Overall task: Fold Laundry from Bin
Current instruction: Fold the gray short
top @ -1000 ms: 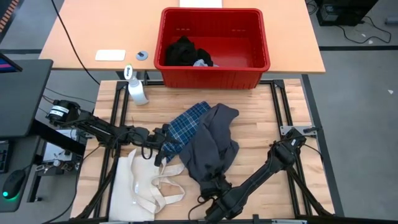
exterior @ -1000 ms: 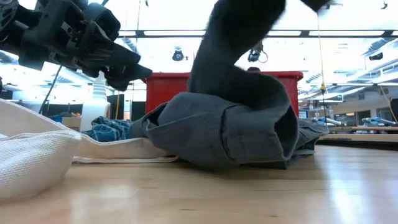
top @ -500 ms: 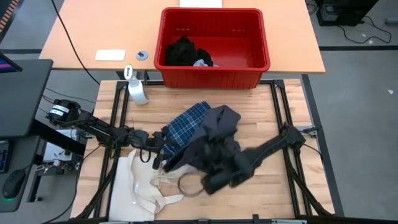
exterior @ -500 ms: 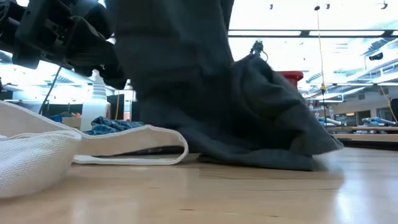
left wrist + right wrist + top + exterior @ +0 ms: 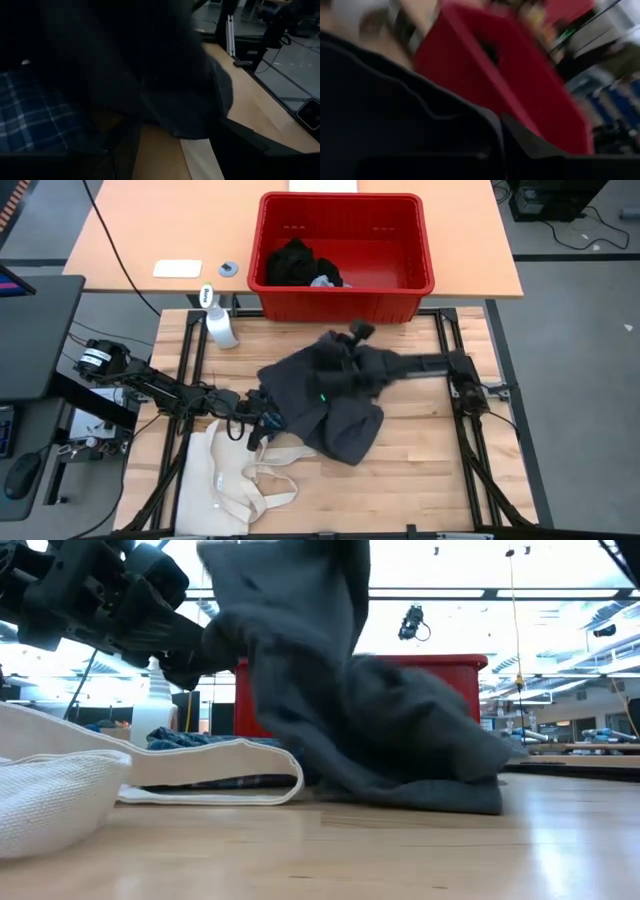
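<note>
From above, the right hand (image 5: 335,365) is gripping the soft dark grey garment (image 5: 335,405) at frame centre, fingers pinched on its cloth. The level view is showing that cloth lifted high, draping onto the pale wooden desk (image 5: 400,850), with ceiling lights behind. The left hand (image 5: 258,418), left of centre, is sitting partly spread at the blue plaid shirt (image 5: 35,120); whether it is holding it I cannot tell. The rectangular red plastic bin (image 5: 420,275) at top centre is holding black laundry (image 5: 292,262). A cream canvas tote (image 5: 215,480) is lying lower left.

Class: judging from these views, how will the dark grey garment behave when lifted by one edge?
Probably floppy: the dark grey garment hangs in folds from the right gripper. Likely to drag: its lower part lies bunched on the table.
</note>
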Motion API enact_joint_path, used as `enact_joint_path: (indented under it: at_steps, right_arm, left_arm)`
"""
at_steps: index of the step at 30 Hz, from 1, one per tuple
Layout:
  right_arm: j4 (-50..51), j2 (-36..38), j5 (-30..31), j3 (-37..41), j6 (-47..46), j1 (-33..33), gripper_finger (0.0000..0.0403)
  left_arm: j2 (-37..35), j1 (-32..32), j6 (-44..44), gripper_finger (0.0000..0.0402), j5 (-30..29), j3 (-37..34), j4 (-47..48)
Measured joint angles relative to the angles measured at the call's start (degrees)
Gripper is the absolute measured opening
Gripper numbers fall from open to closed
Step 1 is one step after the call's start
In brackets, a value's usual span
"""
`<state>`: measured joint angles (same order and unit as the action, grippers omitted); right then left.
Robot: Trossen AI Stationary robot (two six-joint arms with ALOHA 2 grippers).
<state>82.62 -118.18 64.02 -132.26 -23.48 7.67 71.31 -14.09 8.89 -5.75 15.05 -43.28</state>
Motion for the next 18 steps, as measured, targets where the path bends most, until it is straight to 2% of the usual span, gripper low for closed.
enact_joint_path:
  at_steps: [3, 5, 9, 13, 15, 18]
  right_arm:
    - [0.81, -1.13, -10.85, 0.08, 2.18, -4.18, 0.0075]
    - [0.95, -1.17, -15.13, 0.08, 2.89, -6.01, 0.0099]
    - [2.23, -0.73, -16.10, 0.03, 3.86, -6.27, 0.0136]
    - [5.69, 0.05, -16.75, 0.04, 1.94, -3.46, 0.0153]
    - [7.15, 0.23, -18.08, 0.02, 0.01, -1.62, 0.0154]
    - [7.26, 0.21, -23.02, 0.02, -0.07, 0.81, 0.0154]
  left_arm:
    - [0.02, -0.04, 1.03, 0.0231, 0.27, -0.02, 0.34]
    - [0.02, -0.09, 1.42, 0.0231, 0.30, -0.02, 1.16]
    - [0.02, -0.67, 1.59, 0.0231, 0.28, -0.02, 5.27]
    - [0.02, -2.66, 1.57, 0.0231, 0.48, -0.02, 11.82]
    - [0.02, -4.32, 1.31, 0.0231, 4.18, -0.02, 14.41]
    - [0.05, -8.02, 1.00, 0.0231, 13.94, -0.06, 14.49]
